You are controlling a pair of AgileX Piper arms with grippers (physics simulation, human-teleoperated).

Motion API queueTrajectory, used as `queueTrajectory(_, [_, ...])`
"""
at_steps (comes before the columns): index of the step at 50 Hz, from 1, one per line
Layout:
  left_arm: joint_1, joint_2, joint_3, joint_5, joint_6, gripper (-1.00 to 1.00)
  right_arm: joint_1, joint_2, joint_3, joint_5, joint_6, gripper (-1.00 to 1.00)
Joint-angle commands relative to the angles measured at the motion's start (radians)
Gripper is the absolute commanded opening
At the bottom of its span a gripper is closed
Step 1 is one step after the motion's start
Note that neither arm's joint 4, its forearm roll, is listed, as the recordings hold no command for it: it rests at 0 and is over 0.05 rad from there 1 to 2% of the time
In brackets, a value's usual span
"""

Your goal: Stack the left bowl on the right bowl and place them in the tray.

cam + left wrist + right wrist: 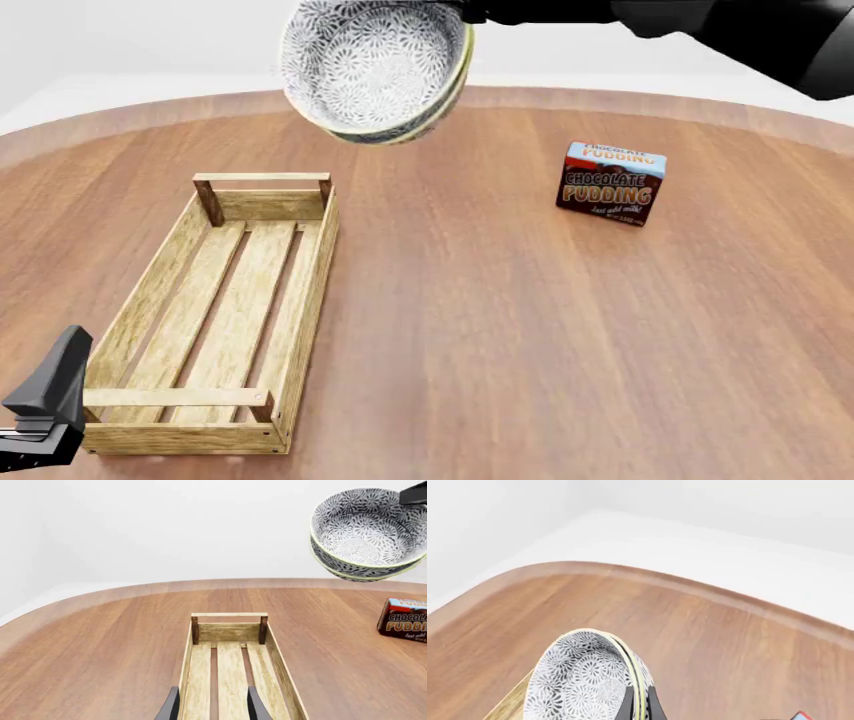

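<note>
Right now your right pincer [639, 707] is pinching the rim of the stacked bowls [378, 68], one finger inside the top bowl and one outside, and it holds the pair up in the air, well clear of the table [481, 320]. The two bowls sit nested, their pale green rims showing one just under the other, and the stack hangs tilted so that its patterned inside faces the front camera. From that pincer, the tray [214, 320] lies lower down and off to your left, resting flat on the table with nothing in it; its far end is the part nearest the bowls. The chocolate pudding box [610, 184] stands on the table below the right arm, well apart from the tray.

Your left pincer [213, 707] sits low at the tray's near end, its fingers [169, 707] spread apart and holding nothing, with the slatted bottom stretching away ahead of them. The bowls hang high ahead of that pincer and to its right.
</note>
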Motion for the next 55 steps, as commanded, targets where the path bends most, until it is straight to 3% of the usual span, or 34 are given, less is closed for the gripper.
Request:
queueTrajectory(1, [0.0, 0.0, 0.0, 0.0, 0.0, 1.0, 0.081, 0.214, -0.273, 0.047, -0.001, -1.0])
queueTrajectory(22, [0.0, 0.0, 0.0, 0.0, 0.0, 1.0, 0.176, 0.419, -0.485, 0.058, 0.045, -1.0])
queueTrajectory(31, [0.0, 0.0, 0.0, 0.0, 0.0, 1.0, 0.199, 0.45, -0.439, -0.017, 0.076, -1.0])
queueTrajectory(38, [0.0, 0.0, 0.0, 0.0, 0.0, 1.0, 0.241, 0.454, -0.345, -0.133, 0.113, -1.0])
queueTrajectory(55, [0.0, 0.0, 0.0, 0.0, 0.0, 1.0, 0.264, 0.477, -0.27, -0.238, 0.153, -1.0])
